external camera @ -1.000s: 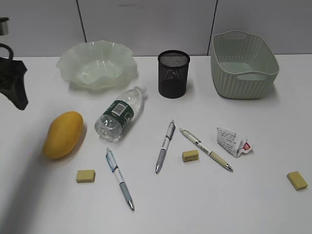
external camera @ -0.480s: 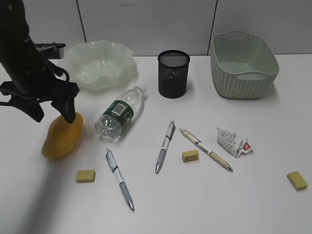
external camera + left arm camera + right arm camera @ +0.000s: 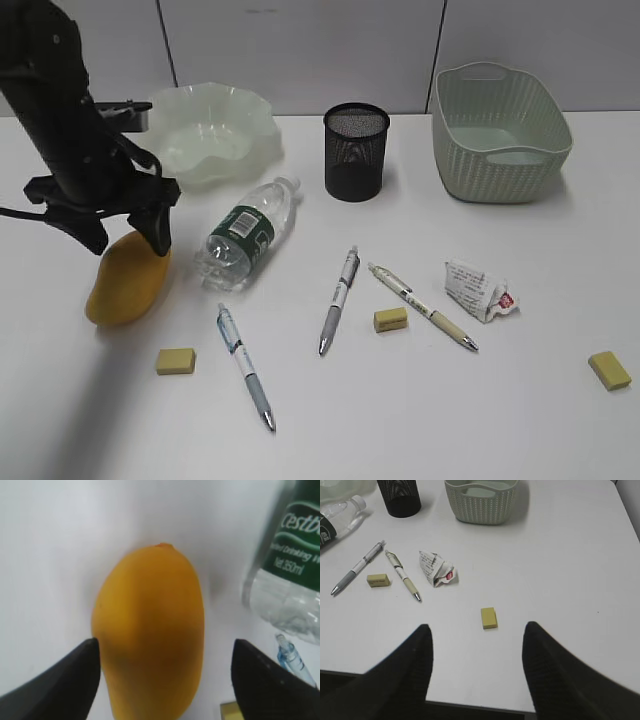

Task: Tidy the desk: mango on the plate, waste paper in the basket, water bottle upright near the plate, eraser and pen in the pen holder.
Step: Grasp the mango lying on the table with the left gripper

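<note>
The yellow-orange mango lies on the white desk at the left; it also shows in the left wrist view. My left gripper is open, its fingers astride the mango's upper end. The water bottle lies on its side beside the mango. The wavy green plate is behind. The black mesh pen holder and woven basket stand at the back. The waste paper lies right of centre. Three pens and three yellow erasers lie about. My right gripper is open and empty.
The right wrist view shows an eraser just ahead of the fingers, the paper wad and the desk's front edge. A grey panelled wall stands behind the desk.
My left arm has come in from the left edge and down over the mango, fingers open round its upper end. Nothing on the desk has moved.
</note>
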Tool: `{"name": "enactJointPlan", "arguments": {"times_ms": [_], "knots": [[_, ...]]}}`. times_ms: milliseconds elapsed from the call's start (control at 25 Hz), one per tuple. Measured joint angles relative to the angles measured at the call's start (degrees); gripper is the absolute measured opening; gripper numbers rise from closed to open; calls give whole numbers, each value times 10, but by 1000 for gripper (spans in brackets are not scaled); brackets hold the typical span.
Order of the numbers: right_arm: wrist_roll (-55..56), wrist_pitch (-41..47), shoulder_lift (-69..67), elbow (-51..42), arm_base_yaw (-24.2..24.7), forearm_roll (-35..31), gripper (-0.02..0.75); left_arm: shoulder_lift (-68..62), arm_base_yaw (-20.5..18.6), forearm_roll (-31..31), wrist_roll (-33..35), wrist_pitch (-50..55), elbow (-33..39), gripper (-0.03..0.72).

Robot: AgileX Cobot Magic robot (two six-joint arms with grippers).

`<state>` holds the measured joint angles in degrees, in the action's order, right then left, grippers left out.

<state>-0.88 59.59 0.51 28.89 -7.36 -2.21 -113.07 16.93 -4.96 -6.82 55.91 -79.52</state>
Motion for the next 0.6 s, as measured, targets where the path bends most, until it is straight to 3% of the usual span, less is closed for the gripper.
{"name": "enactJointPlan", "arguments": {"times_ms": [600], "knots": [[0, 0, 0, 0, 0, 0, 457, -39, 0, 7, -19, -20, -4, 617]]}}
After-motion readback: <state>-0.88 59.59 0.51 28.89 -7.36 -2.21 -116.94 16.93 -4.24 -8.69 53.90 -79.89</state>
